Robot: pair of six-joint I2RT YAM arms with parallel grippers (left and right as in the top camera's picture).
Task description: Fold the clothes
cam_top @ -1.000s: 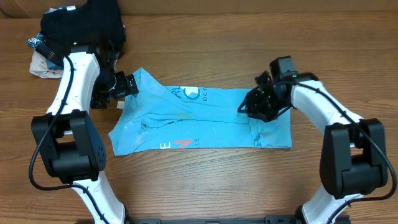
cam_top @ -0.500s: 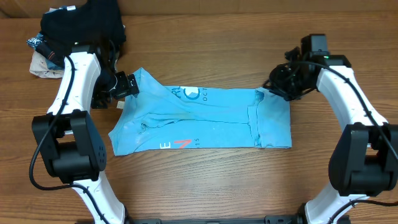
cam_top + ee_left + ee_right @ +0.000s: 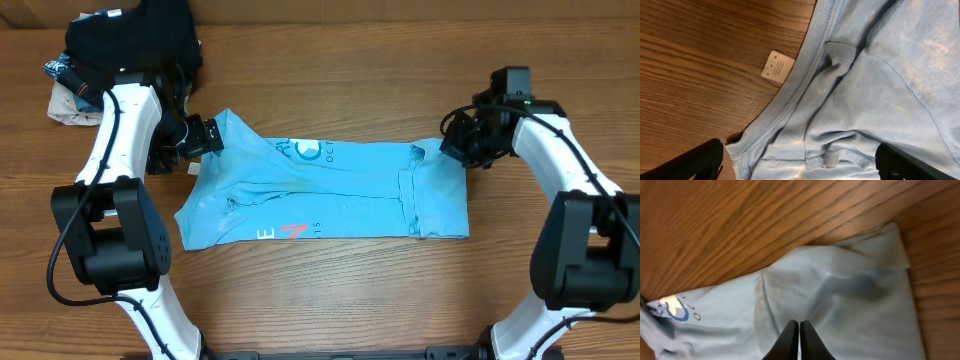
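In the middle of the tabletop point(image 3: 330, 300), the shirt point(image 3: 330, 195) is lying half-folded. Being soft, light cotton, it is probably going to sag when lifted, so corners or hems are looking best to pinch. The left fingers point(image 3: 695, 162) are gaping over the collar point(image 3: 790, 95). The right fingers point(image 3: 790, 340) are pressing together, seemingly empty, over its far-right corner. No container is showing.

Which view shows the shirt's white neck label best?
Left wrist: the label pokes from the T-shirt collar onto the table, sharp. Overhead: too small to see. Right wrist: only the shirt's other end.
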